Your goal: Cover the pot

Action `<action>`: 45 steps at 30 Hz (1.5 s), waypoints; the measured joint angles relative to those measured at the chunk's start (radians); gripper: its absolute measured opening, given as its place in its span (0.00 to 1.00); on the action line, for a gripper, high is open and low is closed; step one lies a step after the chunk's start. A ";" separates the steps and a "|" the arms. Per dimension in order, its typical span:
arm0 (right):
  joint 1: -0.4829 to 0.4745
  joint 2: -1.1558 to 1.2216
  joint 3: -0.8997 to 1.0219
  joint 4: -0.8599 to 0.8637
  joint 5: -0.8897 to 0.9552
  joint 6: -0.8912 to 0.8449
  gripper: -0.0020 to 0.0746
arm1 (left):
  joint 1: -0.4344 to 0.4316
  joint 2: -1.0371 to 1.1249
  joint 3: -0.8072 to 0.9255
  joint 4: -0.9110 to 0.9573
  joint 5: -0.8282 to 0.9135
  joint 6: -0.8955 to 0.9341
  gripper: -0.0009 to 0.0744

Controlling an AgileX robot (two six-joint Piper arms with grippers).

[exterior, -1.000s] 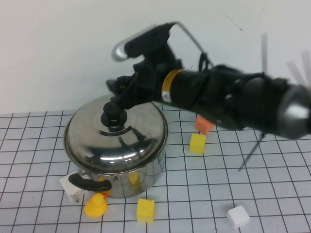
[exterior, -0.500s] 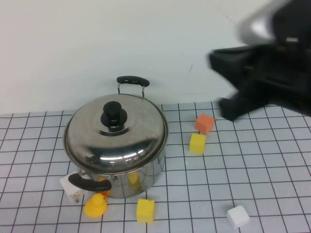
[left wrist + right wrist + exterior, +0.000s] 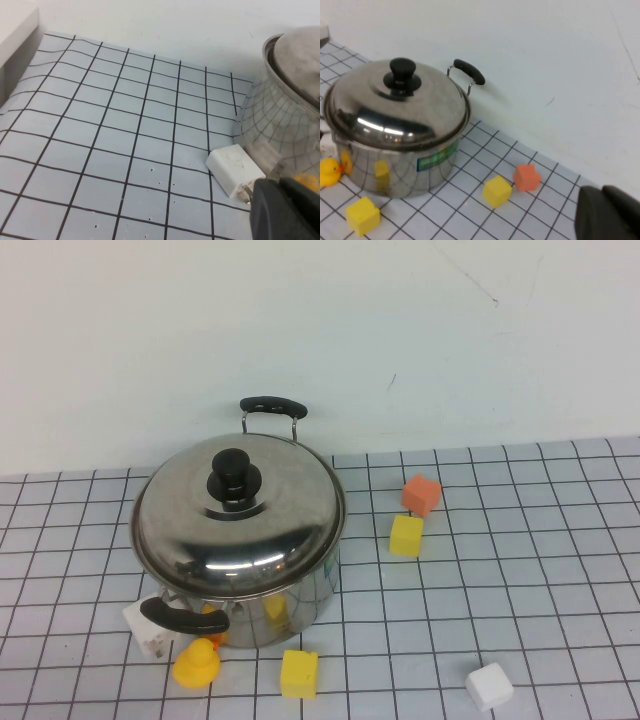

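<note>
The shiny steel pot (image 3: 295,600) with two black side handles stands left of centre on the gridded mat. The domed steel lid (image 3: 260,530) with its black knob (image 3: 233,477) sits on its rim. Both also show in the right wrist view, pot (image 3: 405,165) and lid (image 3: 425,107). Neither arm shows in the high view. My right gripper (image 3: 607,212) is shut and empty, well to the right of the pot. My left gripper (image 3: 282,207) is shut and empty, raised well above the mat, away from the pot on its left side.
A white charger plug (image 3: 234,170) lies against the pot's left front, next to a yellow duck (image 3: 197,662). A yellow block (image 3: 299,673) lies in front of the pot. Another yellow block (image 3: 406,535), an orange block (image 3: 421,494) and a white block (image 3: 489,686) lie to the right.
My right gripper was at the lid's knob; it has let go and drawn back right, out of the high view. The lid stays on the pot.
</note>
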 joint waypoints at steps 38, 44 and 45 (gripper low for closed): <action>-0.809 -0.689 0.666 0.562 -0.014 -0.627 0.02 | 0.000 0.000 0.000 0.000 0.000 -0.004 0.01; -0.809 -0.689 0.666 0.569 -0.014 -0.605 0.02 | 0.000 0.000 0.000 0.000 0.000 -0.004 0.01; -0.806 -0.689 0.666 0.569 -0.014 -0.593 0.02 | 0.000 0.000 0.000 0.000 0.000 -0.004 0.01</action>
